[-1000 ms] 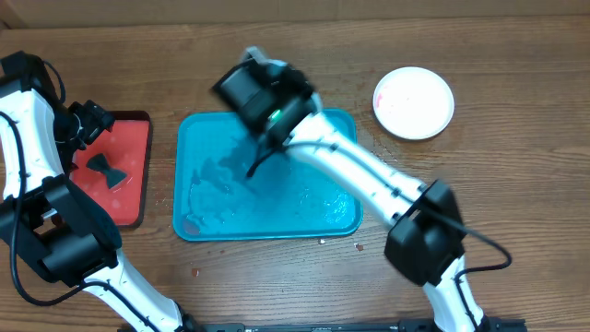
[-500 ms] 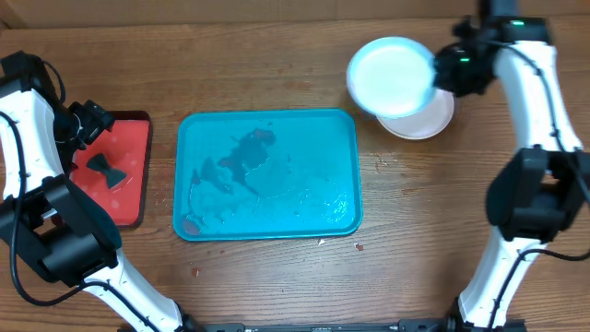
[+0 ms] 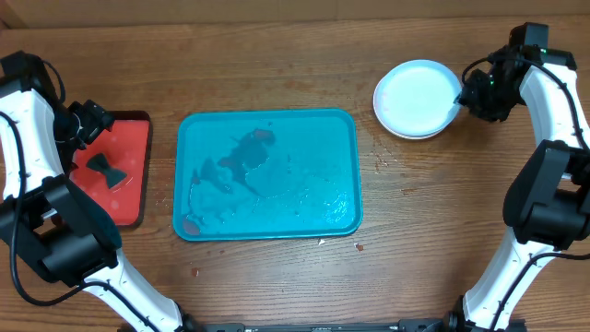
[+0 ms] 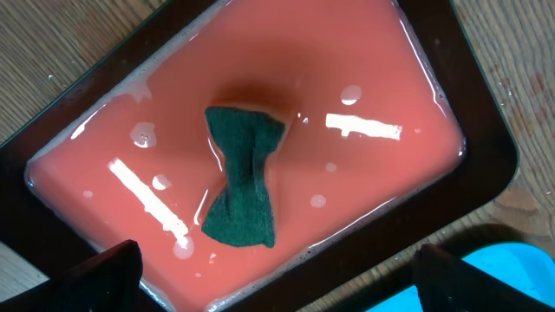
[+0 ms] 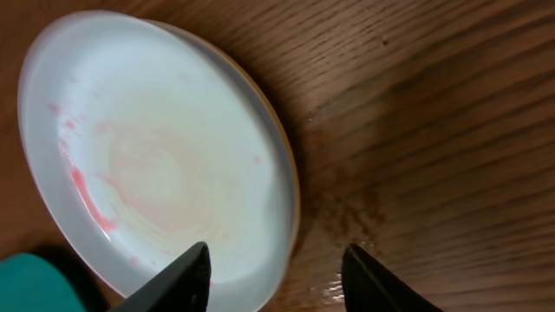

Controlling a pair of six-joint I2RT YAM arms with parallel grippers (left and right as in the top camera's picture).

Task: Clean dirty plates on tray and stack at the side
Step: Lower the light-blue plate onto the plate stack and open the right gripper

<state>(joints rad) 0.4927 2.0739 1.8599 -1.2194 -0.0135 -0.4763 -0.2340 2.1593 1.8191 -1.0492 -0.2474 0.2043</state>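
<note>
The teal-blue tray point(image 3: 267, 217) lies mid-table with red smears and no plate on it. The plates point(image 3: 417, 99) are stacked on the wood at the upper right. The top plate point(image 5: 165, 156) is pale teal with a white centre and faint red smears, and a yellowish rim point(image 5: 293, 186) of another shows under it. My right gripper point(image 3: 464, 95) point(image 5: 277, 277) is open astride the top plate's right rim, one finger over the plate and one over the table. My left gripper point(image 3: 95, 120) point(image 4: 282, 290) hangs open over the red tray.
A smaller red tray point(image 3: 138, 171) point(image 4: 408, 104) with a dark rim sits at the left, holding pink liquid and a dark green sponge point(image 3: 109, 171) point(image 4: 243, 178). Small crumbs and wet spots point(image 3: 380, 164) dot the wood around the blue tray.
My right arm swung from the blue tray to the upper right with a plate, set it on the plate there, and its jaws opened. The left arm stayed still.
</note>
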